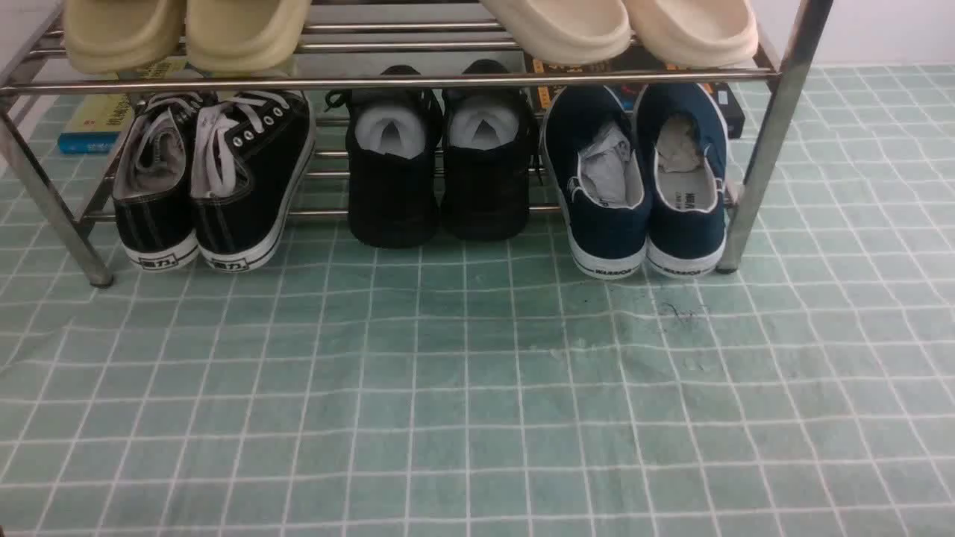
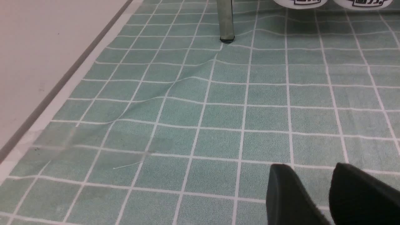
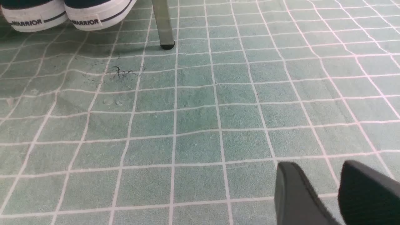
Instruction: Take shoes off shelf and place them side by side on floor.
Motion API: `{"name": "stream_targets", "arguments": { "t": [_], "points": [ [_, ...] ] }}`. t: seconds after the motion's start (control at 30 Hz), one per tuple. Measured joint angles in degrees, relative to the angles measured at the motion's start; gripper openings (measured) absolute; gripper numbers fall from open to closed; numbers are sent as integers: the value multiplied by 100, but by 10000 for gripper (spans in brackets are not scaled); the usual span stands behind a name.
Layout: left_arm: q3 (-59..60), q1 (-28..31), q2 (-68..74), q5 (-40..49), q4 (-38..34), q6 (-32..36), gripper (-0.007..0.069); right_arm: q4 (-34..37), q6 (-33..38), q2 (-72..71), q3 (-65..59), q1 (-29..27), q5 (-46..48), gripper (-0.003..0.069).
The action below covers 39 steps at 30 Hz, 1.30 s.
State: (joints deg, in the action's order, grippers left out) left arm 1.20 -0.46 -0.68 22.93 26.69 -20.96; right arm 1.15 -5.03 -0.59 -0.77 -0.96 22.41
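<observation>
The shoes are a navy pair with white soles, one point(image 1: 604, 186) beside the other point(image 1: 688, 179), heels toward me at the right end of the shelf's point(image 1: 388, 78) lower tier. Their "WARRIOR" heels point(image 3: 34, 17) show far off in the right wrist view, next to a shelf leg point(image 3: 162, 25). The green gridded floor point(image 1: 477, 388) spreads in front of the shelf. My left gripper point(image 2: 311, 165) hangs open over bare floor, well short of a shelf leg point(image 2: 225, 22). My right gripper point(image 3: 318, 163) is open too, holding nothing. Neither gripper appears in the front view.
Black lace-up sneakers point(image 1: 216, 179) and all-black shoes point(image 1: 440, 164) share the lower tier. Beige slippers point(image 1: 186, 30) sit on the upper tier. Books point(image 1: 97, 119) lie behind the shelf. The cloth's edge point(image 2: 47, 103) meets a pale surface on the left.
</observation>
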Motion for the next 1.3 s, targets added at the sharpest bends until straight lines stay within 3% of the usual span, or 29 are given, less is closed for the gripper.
{"name": "stream_targets", "arguments": {
  "t": [0.83, 0.87, 0.93, 0.97, 1.0, 1.03, 1.1, 1.3],
  "points": [
    [0, 0, 0, 0, 0, 0, 242, 107, -70, 0, 0, 0, 0, 238],
    [0, 0, 0, 0, 0, 0, 242, 291, -204, 0, 0, 0, -6, 238],
    [0, 0, 0, 0, 0, 0, 242, 1552, -1040, 0, 0, 0, -1, 238],
    [0, 0, 0, 0, 0, 0, 242, 1552, -1095, 0, 0, 0, -1, 238],
    [0, 0, 0, 0, 0, 0, 242, 2228, -1426, 0, -14, 0, 16, 238],
    [0, 0, 0, 0, 0, 0, 242, 2304, -1466, 0, -14, 0, 16, 238],
    [0, 0, 0, 0, 0, 0, 242, 3179, -1823, 0, -43, 0, 16, 238],
    [0, 0, 0, 0, 0, 0, 242, 3656, -1891, 0, -55, 0, 22, 238]
  ]
}}
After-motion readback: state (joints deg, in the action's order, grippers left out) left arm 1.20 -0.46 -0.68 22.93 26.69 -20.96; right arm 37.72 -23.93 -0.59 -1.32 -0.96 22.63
